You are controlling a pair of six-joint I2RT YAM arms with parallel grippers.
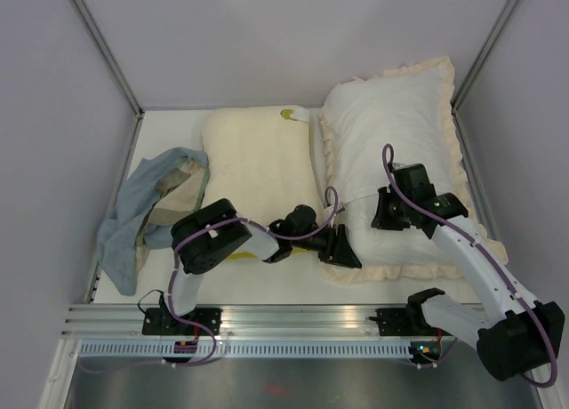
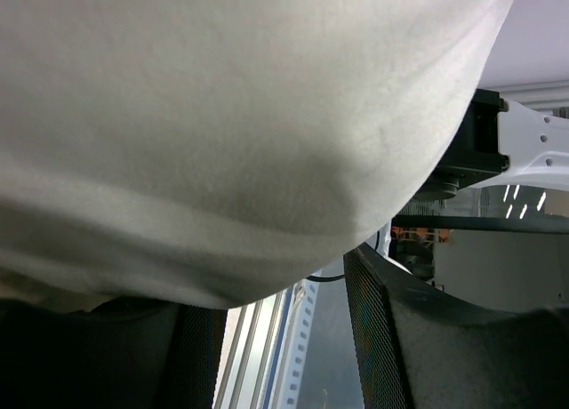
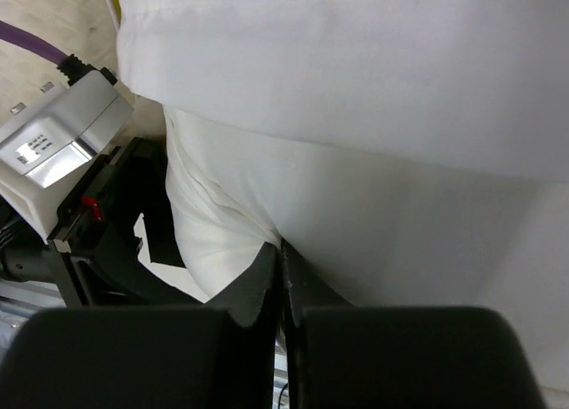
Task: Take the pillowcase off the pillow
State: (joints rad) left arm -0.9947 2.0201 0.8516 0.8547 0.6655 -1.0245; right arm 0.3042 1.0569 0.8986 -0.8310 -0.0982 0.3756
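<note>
A white tabletop (image 1: 173, 133) is seen from above, its near edge cut off behind a metal rail (image 1: 302, 320). The plump white rectangular pillow (image 1: 391, 124) is laid toward 2 o'clock. The cream ruffled frill of the fabric pillowcase (image 1: 449, 116) is shown round its edges. Whether the pillow lies inside the pillowcase or merely on it cannot be made out.

A flatter cream-yellow textured pillow (image 1: 258, 160) is placed just beside it at 12 o'clock. A crumpled pale blue-grey and beige cloth (image 1: 147, 209) is bunched at 9 o'clock.

The right gripper (image 1: 388, 212) is pressed onto the pillow's near half. In its wrist view the jaws are drawn almost together on a pinch of white fabric.

The left gripper (image 1: 345, 249) is set at the pillowcase's 7 o'clock corner. In its wrist view most of the frame is filled by pale cloth and the left fingertip is covered. The jaws are held apart, with the rail seen through the gap. No cloth is gripped.
</note>
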